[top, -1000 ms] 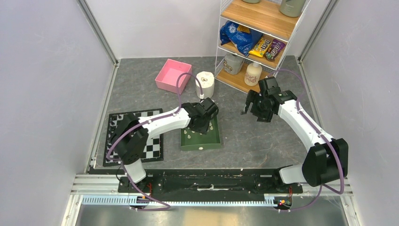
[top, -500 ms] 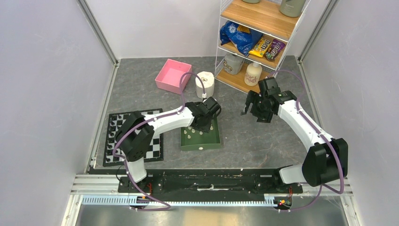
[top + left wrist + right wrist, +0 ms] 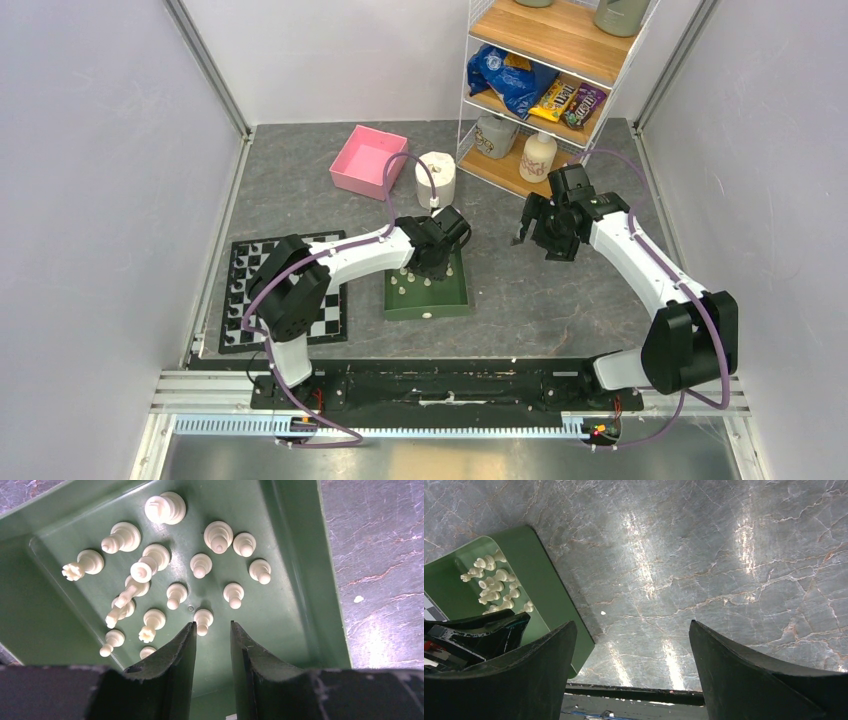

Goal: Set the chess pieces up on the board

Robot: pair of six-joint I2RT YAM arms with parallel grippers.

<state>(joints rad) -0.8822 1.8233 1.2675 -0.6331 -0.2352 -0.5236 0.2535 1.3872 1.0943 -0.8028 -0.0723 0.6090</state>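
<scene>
Left gripper (image 3: 212, 630) hangs low inside the green tray (image 3: 295, 555). Its two dark fingers (image 3: 182, 652) are parted by a narrow gap with nothing clamped between them, and a small pawn (image 3: 202, 621) stands just off the fingertips. Across the tray floor stand the chess pieces (image 3: 175, 594): cream-white and glossy, with round bases. Most are upright pawns with ball tops; taller ones stand toward the far side, and several on the left lean or lie tipped. The board (image 3: 330, 318), black-and-white checks inside a dark border, lies on the desk (image 3: 724, 555) left of the tray, partly under the left arm. The right gripper (image 3: 634, 650) hovers over bare grey desk right of the tray, jaws spread wide, holding nothing.
</scene>
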